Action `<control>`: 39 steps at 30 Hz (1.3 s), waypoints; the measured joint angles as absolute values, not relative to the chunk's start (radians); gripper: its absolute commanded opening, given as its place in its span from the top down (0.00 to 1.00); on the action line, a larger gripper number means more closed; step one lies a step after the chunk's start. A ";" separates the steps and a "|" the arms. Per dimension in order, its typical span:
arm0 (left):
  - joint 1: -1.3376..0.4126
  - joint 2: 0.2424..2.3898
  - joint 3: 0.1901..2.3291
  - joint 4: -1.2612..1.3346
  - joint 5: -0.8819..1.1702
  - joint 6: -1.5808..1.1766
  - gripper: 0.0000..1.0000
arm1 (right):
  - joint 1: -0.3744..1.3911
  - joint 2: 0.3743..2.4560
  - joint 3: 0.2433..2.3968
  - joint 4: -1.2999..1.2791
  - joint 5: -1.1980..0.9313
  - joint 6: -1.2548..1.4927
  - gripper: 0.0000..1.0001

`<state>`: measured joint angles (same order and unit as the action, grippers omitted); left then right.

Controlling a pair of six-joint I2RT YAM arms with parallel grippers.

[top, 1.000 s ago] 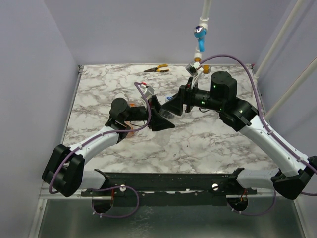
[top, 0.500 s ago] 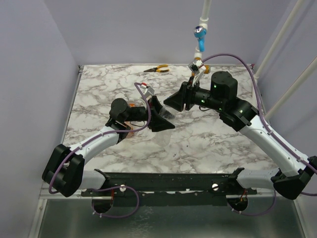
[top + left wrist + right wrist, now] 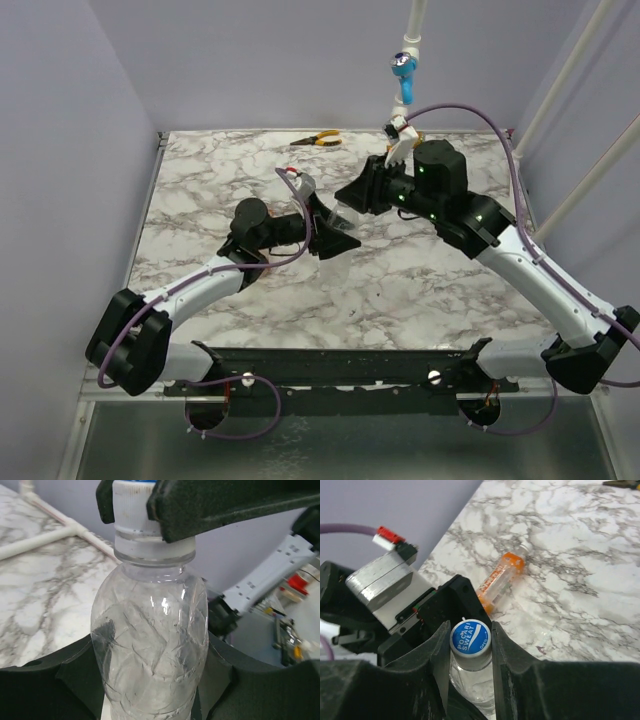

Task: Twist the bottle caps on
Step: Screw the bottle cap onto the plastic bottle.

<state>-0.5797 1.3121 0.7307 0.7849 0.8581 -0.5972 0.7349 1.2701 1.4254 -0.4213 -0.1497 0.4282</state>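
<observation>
- Marbled white-and-grey surface point(image 3: 200, 180) lies beneath both arms, whose ends meet above its middle.
- Black-and-white right arm point(image 3: 520, 265) reaches in from the right. The right jaws are closed on the cap, one finger on each side of it.
- Black-and-white left arm point(image 3: 195, 285) reaches in from the left. The left jaws are closed around the clear bottle's body and hold it above the surface.
- White pipe with a blue valve handle point(image 3: 403, 68) hangs by the back wall, above the far edge of the surface.
- Clear, crinkled plastic bottle point(image 3: 150, 645) looks empty. Its body sits between the left jaws and its neck points toward the right arm's wrist.
- Orange-handled pliers point(image 3: 316, 140) lie near the far edge of the surface, well apart from both arms.
- Small slim bottle with orange contents point(image 3: 501, 580) lies on its side on the surface, just beyond the left arm's wrist, with nothing touching it. Whether its narrow neck carries a cap cannot be told.
- White ribbed cap with a blue printed top point(image 3: 132, 510) sits on the clear bottle's neck, above the neck ring.
</observation>
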 measured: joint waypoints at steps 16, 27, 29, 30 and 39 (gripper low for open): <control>-0.779 1.330 0.739 0.590 0.007 -0.242 0.75 | 0.800 1.540 1.682 -0.661 0.271 0.596 0.16; -0.632 1.318 0.732 0.579 0.355 -0.316 0.75 | 0.736 1.358 1.564 -0.599 0.110 0.483 0.02; -0.613 1.318 0.716 0.571 0.446 -0.343 0.75 | 0.703 1.310 1.535 -0.571 0.045 0.466 0.03; -0.610 1.318 0.713 0.570 0.468 -0.347 0.75 | 0.681 1.290 1.523 -0.559 0.001 0.457 0.04; -0.610 1.312 0.681 0.734 0.802 -0.532 0.75 | 0.442 1.216 1.297 -0.366 -0.552 0.436 0.12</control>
<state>-0.6098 1.3117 0.6811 0.7341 0.8017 -0.5323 0.4419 1.2163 1.2972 -0.3656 -0.5518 0.4362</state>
